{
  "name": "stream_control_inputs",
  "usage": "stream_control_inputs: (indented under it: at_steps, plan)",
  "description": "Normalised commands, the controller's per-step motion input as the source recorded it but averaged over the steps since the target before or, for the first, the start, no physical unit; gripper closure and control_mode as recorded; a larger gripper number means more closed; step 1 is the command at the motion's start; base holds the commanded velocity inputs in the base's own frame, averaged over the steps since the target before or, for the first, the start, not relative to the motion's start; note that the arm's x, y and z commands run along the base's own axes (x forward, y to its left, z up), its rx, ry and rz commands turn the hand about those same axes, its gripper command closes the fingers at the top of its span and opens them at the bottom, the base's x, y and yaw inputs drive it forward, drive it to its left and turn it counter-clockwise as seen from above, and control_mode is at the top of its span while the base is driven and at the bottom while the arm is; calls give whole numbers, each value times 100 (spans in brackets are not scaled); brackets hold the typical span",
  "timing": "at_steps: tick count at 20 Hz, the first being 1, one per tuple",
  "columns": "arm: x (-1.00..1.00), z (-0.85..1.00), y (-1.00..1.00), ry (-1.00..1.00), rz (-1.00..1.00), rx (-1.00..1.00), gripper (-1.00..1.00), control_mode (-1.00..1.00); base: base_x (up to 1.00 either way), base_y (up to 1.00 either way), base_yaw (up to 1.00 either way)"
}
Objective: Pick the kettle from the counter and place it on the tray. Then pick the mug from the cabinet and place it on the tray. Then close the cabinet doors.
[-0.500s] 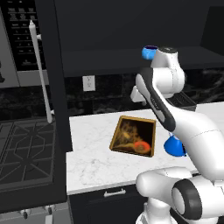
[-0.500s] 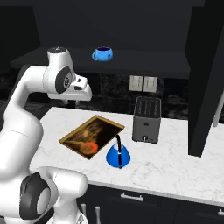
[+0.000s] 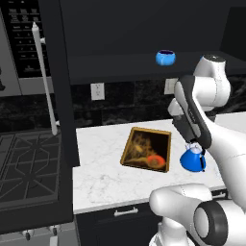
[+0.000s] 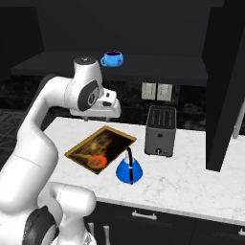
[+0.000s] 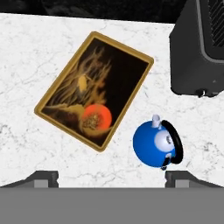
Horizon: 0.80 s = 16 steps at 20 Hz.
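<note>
**Kettle pick: hand above, jaws spread**

The gripper (image 5: 111, 178) hangs over the counter (image 5: 39, 48) with its jaws wide apart and nothing between them. The kettle (image 5: 154, 145) stands upright near the counter's front edge, just beside the tray (image 5: 57, 94) — apart from it, off the tray's front corner, with the toaster (image 4: 160, 130) behind. In the hand view the kettle lies right of the midline, nearer the right fingertip. Its black handle (image 5: 174, 141) arcs along the right side — the jaws probably need a shift that way before descending.
</note>
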Motion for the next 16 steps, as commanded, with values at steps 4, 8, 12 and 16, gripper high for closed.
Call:
stream_control_inputs:
  at_steps: [4, 8, 12, 16]
  plan:
    - [-2, -4, -31, 0, 0, 0, -100, -100, 0, 0, 0]
    - [1, -2, -36, 0, 0, 0, -100, -100, 0, 0, 0]
    - [0, -14, -46, 1, 0, 0, -100, -100, 0, 0, 0]
    - [-3, -49, -46, 3, 8, 0, -100, -100, 0, 0, 0]
